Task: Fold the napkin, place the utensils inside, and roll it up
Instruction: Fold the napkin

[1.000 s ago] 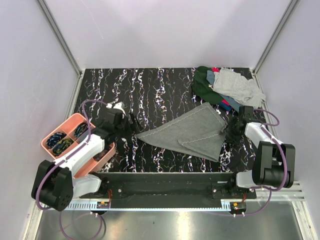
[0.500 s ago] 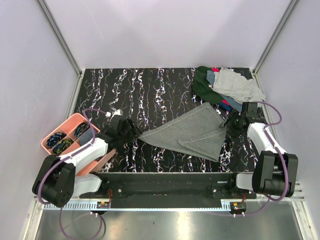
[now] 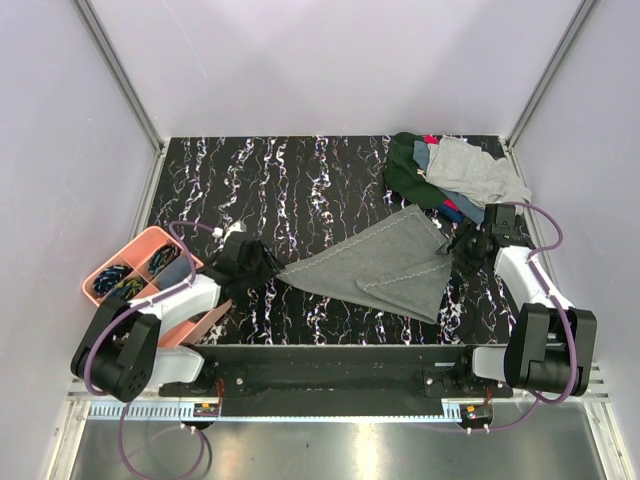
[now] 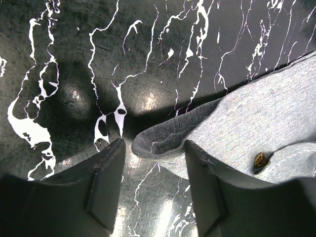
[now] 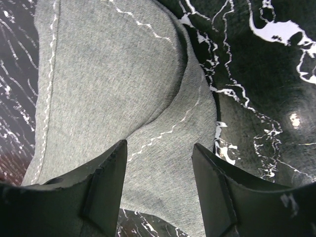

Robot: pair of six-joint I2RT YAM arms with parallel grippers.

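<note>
Tabletop (image 3: 300, 180): glossy black, white marble veins.
Napkin (image 3: 385, 265): plain mid-grey, matte; paler stitched hem line; tiny brown speck (image 4: 260, 159) on it.
Cloth heap (image 3: 455, 175), far right corner of tabletop: dark green, light grey, blue, sliver of red.
Tray (image 3: 140, 240), left edge of tabletop: salmon pink; contents dark, bluish.
Left gripper (image 4: 153, 148), right gripper (image 5: 159, 148): matte black.
Left arm (image 3: 185, 300), right arm (image 3: 520, 270): white and black shells; cables (image 3: 172, 225) purple.
Walls (image 3: 320, 60): pale lilac.

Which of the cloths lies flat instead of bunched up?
The plain mid-grey fabric napkin, spread out as a triangle; the green, light-grey and blue cloths sit heaped at the far right corner.
</note>
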